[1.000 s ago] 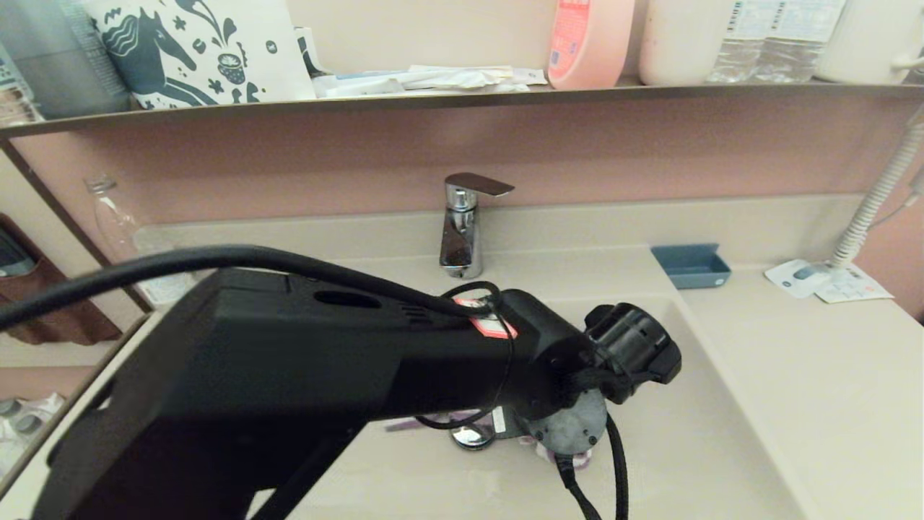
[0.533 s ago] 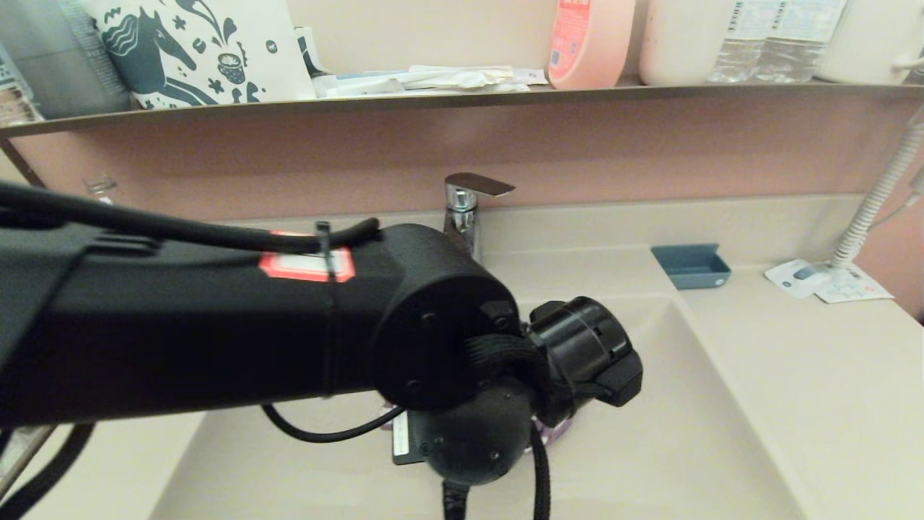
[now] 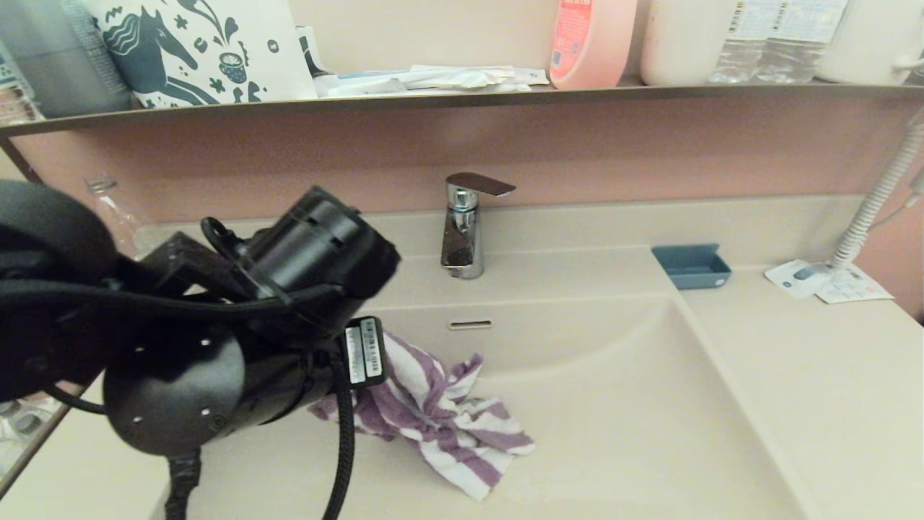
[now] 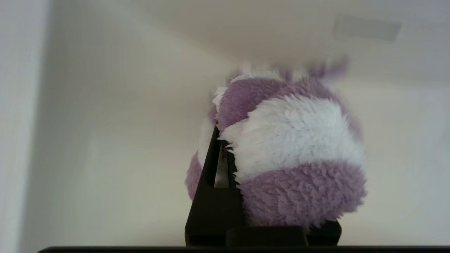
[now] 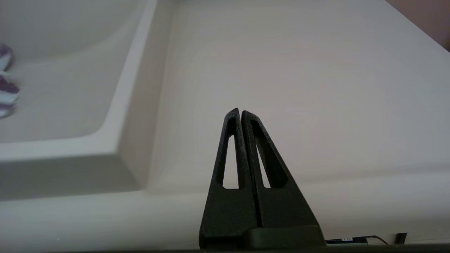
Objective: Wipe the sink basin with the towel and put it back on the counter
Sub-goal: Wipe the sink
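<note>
Purple-and-white striped fleece towel (image 3: 440, 415) lies partly in the sink basin (image 3: 650, 419), its loose end spread on the basin floor left of centre while its upper end runs up under the left arm's wrist. The left wrist view shows the left gripper (image 4: 225, 147) clamped narrowly on a bunched fold of that towel (image 4: 291, 154), one black finger (image 4: 211, 175) visible beside the pile, the other hidden behind it. The basin holds nothing else in sight; its slot overflow (image 3: 470, 324) shows on the curved back wall below the chrome tap (image 3: 462, 231). The counter (image 3: 816, 375) to the right is one piece with the basin and carries a small blue tray (image 3: 691, 266) at the back, its contents not discernible, and printed cards (image 3: 826, 282) beside a coiled white cord (image 3: 877, 195). The upper shelf (image 3: 462, 97) holds a horse-print bag (image 3: 195, 47), a pink bottle (image 3: 588, 40), water bottles (image 3: 776, 36) and papers. The left arm (image 3: 180, 347) blocks the basin's left side and the left counter from the head camera. The right gripper (image 5: 240, 116) rests parked over the right counter, fingers pressed together, holding nothing. Compared with a second ago, the left arm has swung from the basin centre to the left and risen, uncovering the overflow and the towel, which was then almost wholly hidden beneath the wrist.
</note>
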